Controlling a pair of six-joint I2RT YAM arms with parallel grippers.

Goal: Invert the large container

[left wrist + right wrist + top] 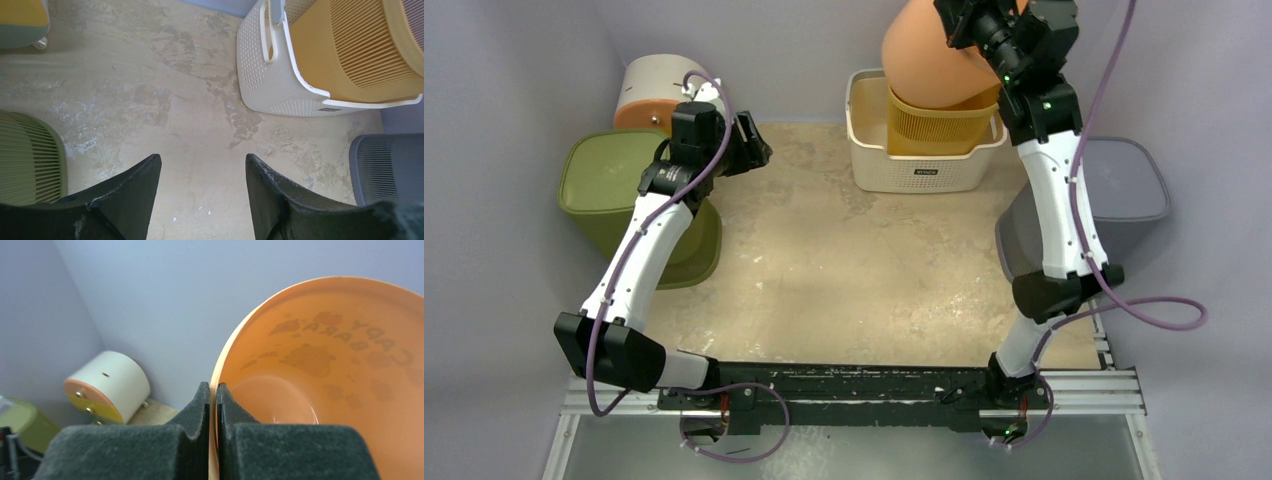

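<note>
Right claw [213, 392] pinches rim of orange container [325, 390] — high over white basket [919, 178].

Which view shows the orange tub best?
Right wrist: the orange tub is close up, inside visible, rim pinched in the shut right gripper. Top external shows only its outside, partly behind the arm. Left wrist doesn't clearly show it.

The right gripper [959, 25] holds the orange container [924, 60] raised and tilted above the yellow basket [939, 130], which is nested in the white crate [914, 175] at the far edge of the table [844, 270]. The left gripper [752, 145] hangs near the far-left corner, beside the green bin [604, 180].
</note>
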